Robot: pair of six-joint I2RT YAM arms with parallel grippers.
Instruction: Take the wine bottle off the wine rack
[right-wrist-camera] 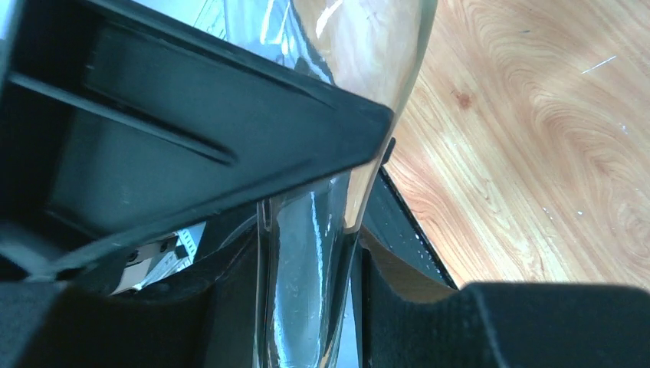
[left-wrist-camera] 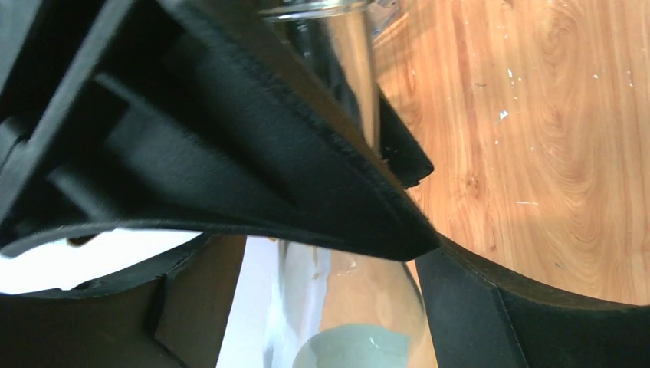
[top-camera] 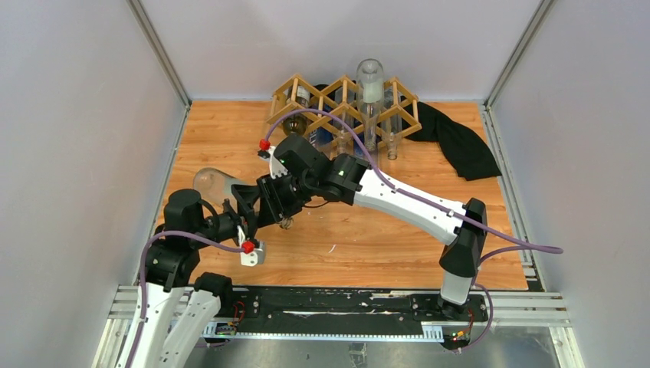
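The clear wine bottle [top-camera: 213,184] is off the wine rack [top-camera: 405,109] and hangs slanted over the left of the table, base to the far left. My right gripper [top-camera: 264,201] is shut on its neck; in the right wrist view the neck [right-wrist-camera: 306,253] fills the space between my gripper's [right-wrist-camera: 308,307] pads. My left gripper [top-camera: 244,216] stands round the bottle's shoulder [left-wrist-camera: 360,299]. In the left wrist view my gripper [left-wrist-camera: 337,307] has the glass against the right finger [left-wrist-camera: 475,307], with a strip of light at the left finger.
The light wooden lattice rack at the back edge still holds other bottles, among them a clear one [top-camera: 370,88] and a dark one [top-camera: 297,119]. A black cloth [top-camera: 460,142] lies to its right. Grey walls close in both sides.
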